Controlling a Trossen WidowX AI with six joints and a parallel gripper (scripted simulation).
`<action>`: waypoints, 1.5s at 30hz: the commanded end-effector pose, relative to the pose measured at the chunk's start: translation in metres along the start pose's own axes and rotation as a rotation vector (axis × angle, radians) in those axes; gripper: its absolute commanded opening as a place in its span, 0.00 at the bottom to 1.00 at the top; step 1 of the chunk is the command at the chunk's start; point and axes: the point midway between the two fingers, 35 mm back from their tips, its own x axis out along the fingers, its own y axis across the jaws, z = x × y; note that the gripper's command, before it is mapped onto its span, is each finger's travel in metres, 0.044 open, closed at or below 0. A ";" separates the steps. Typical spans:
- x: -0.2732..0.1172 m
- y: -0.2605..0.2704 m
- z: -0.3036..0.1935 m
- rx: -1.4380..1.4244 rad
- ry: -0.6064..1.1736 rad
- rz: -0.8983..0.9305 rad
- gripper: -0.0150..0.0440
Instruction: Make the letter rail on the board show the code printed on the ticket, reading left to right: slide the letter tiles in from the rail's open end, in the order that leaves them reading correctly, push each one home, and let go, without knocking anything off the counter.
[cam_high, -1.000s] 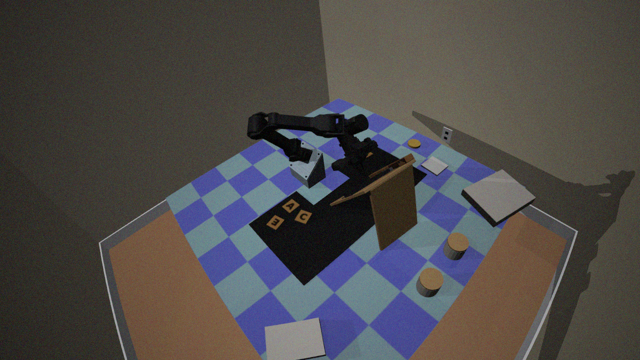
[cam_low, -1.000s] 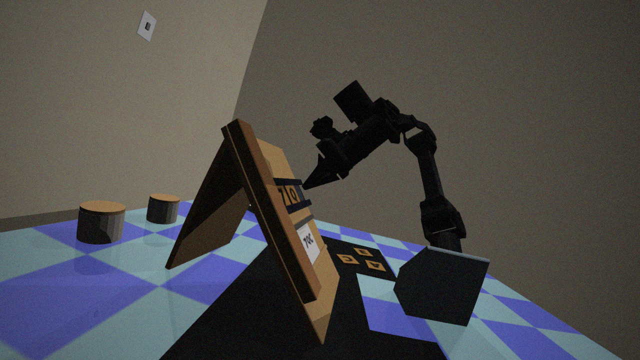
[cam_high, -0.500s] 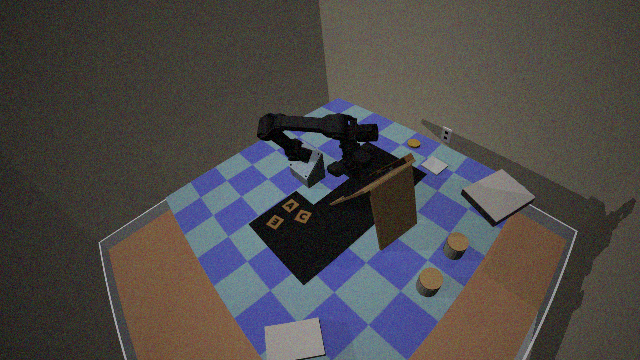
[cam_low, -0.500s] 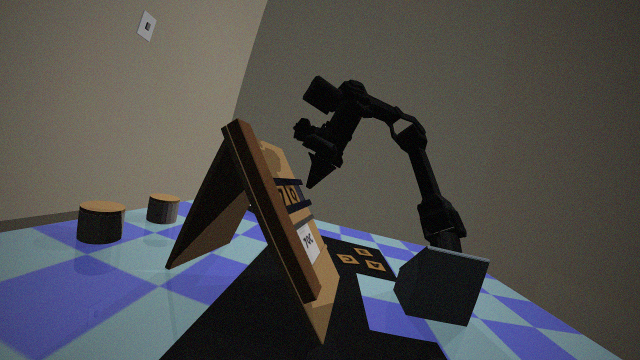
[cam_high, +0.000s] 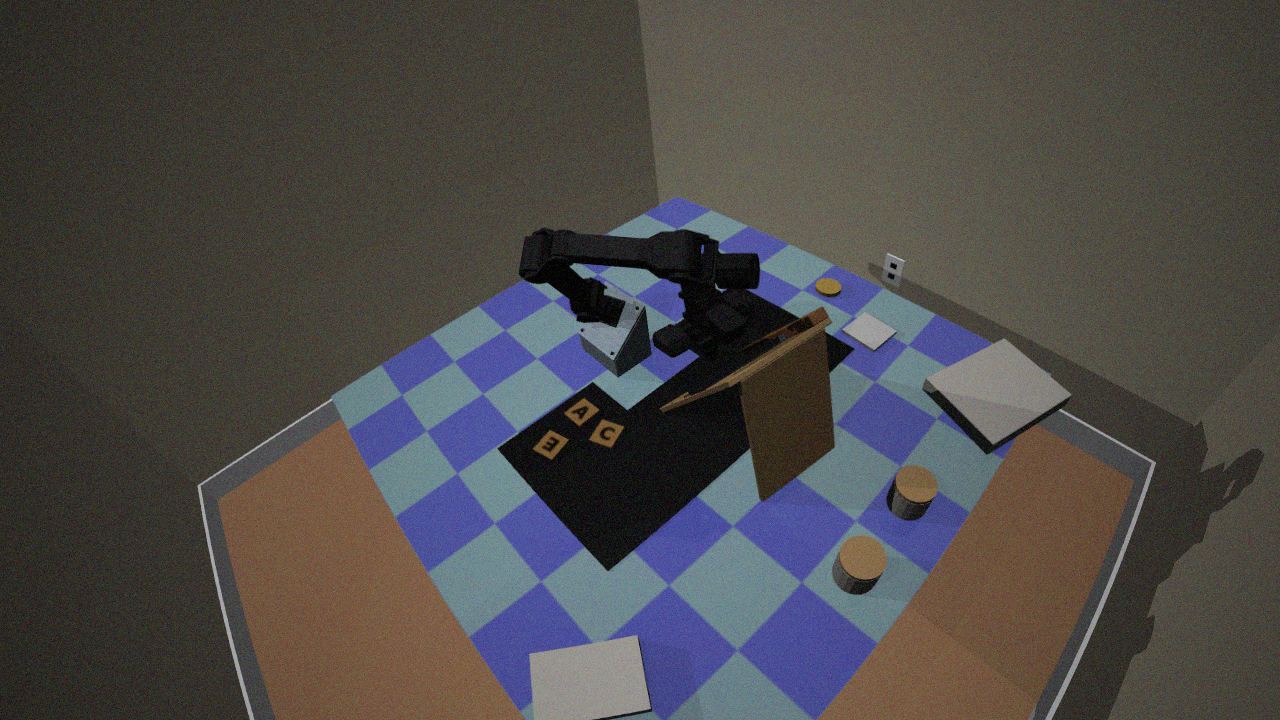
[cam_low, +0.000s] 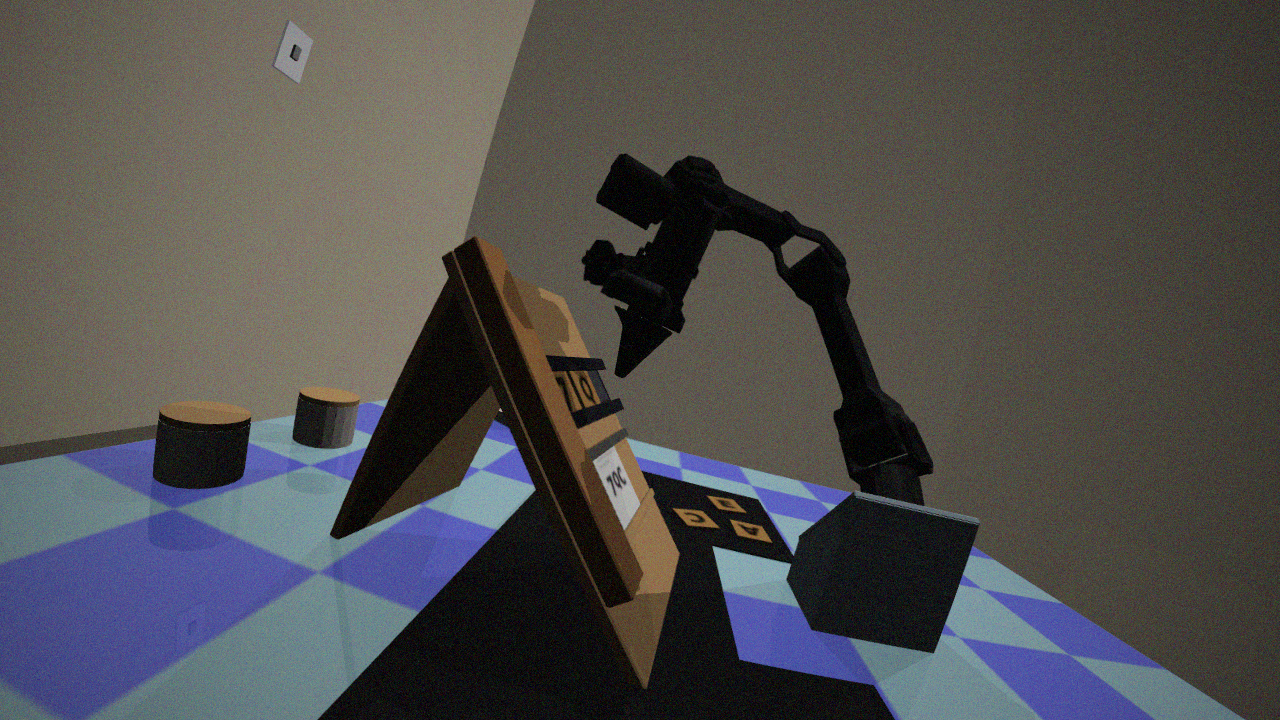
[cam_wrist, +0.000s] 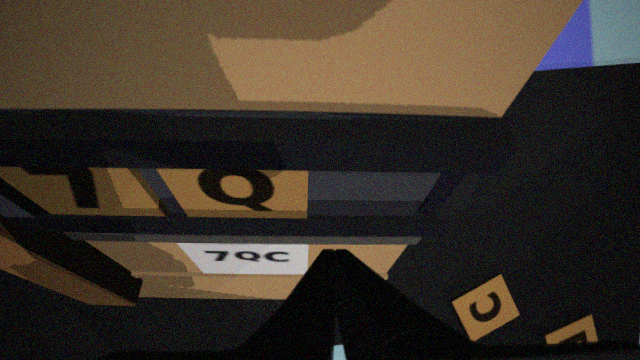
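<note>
My gripper (cam_low: 620, 372) (cam_wrist: 333, 261) is shut with nothing between its fingers. Its tips are in front of the tilted board (cam_low: 657, 546) (cam_wrist: 380, 75), near the dark letter rail (cam_low: 597, 412) (cam_wrist: 360, 226). In the rail a 7 tile (cam_low: 563, 396) (cam_wrist: 60, 195) is left of a Q tile (cam_low: 586, 389) (cam_wrist: 235, 187), with a narrow gap between them; the rail right of Q is empty. The ticket (cam_low: 617, 488) (cam_wrist: 250, 265) reads 7QC. A C tile (cam_high: 606, 433) (cam_low: 695, 517) (cam_wrist: 486, 307) lies on the black mat.
An A tile (cam_high: 581, 411) (cam_low: 750, 531) and an E-like tile (cam_high: 550, 444) (cam_low: 725, 504) lie near C on the black mat (cam_high: 608, 510). Two lidded jars (cam_high: 913, 492) (cam_high: 859, 564) stand behind the board. A thick pale block (cam_high: 998, 385) lies beyond; a gold disc (cam_high: 827, 286) is farther back.
</note>
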 end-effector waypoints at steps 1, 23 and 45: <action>0.002 0.002 0.002 0.000 0.004 0.001 0.25; 0.011 0.002 0.009 0.001 0.004 0.001 0.25; 0.019 0.001 0.016 0.001 0.003 0.001 0.25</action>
